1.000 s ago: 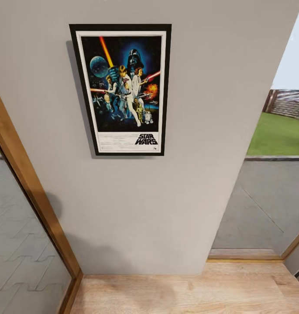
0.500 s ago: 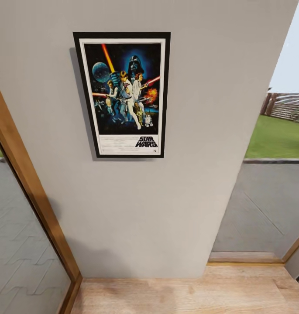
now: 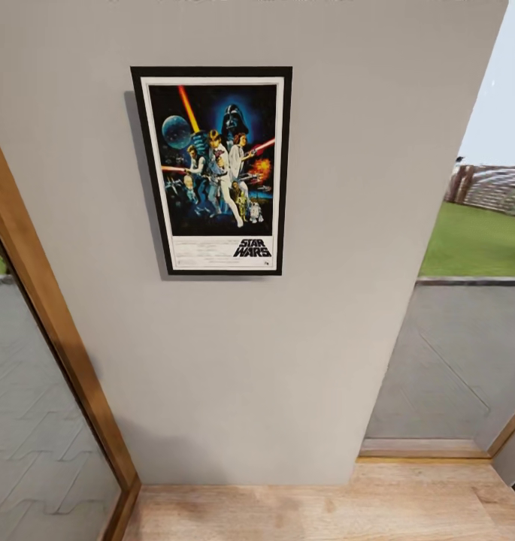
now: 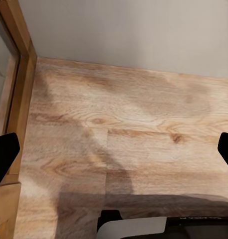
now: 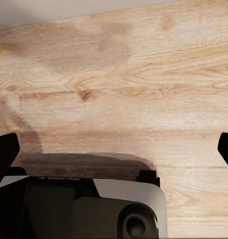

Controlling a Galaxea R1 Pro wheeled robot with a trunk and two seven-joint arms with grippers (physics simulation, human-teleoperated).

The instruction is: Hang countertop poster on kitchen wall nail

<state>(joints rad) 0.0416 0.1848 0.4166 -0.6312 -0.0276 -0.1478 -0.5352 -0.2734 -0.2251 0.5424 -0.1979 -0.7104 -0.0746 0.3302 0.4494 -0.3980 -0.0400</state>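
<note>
Head view: poster (image 3: 212,171) flat on grey wall (image 3: 325,315); wrist views, seemingly plank floor (image 4: 128,124).

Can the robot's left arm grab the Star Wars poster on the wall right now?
Probably not right away. The poster hangs up on the grey wall, while the left gripper points down at the wooden floor, open and empty.

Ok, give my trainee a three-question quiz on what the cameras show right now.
1. True or false: the black-framed Star Wars poster lies flat on the pale wood plank floor.
2. What do both wrist views look down at? A) wood floor B) steel sink C) grass
3. Fill in: the left gripper and right gripper are both ____.

Key: 1 false, it hangs on the grey wall; 2 A; 3 open, with nothing between the fingers.
</note>
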